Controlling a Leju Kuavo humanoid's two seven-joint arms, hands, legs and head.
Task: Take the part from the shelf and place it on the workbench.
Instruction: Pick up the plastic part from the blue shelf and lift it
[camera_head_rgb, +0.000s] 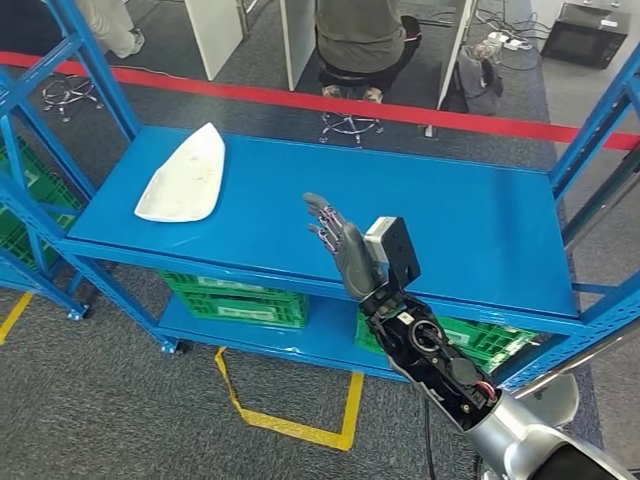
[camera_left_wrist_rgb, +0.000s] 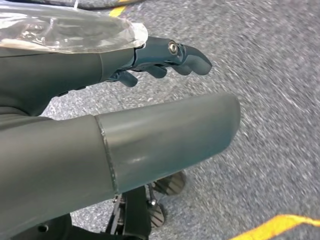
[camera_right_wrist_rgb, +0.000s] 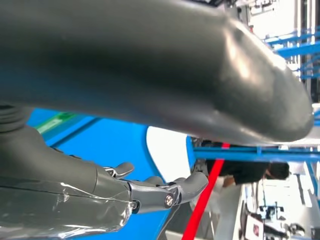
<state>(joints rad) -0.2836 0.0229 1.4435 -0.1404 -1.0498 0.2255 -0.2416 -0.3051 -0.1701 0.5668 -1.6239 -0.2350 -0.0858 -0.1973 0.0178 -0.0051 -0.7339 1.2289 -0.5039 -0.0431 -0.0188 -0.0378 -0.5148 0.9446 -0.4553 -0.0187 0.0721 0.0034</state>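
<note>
The robot's right hand (camera_head_rgb: 343, 245), fingers spread and holding nothing, is hovering above the blue shelf (camera_head_rgb: 453, 230), apparently reaching toward the white part (camera_head_rgb: 185, 175) lying well apart, so it must travel leftward to grasp it.

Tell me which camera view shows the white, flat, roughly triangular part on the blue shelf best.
The head view: the white flat part lies whole on the blue shelf, well apart from the right hand. The right wrist view catches just a white sliver past the thumb. The left wrist view faces carpet.

no readable text; green crates (camera_head_rgb: 234, 298) maybe bear faint markings, illegible.
</note>
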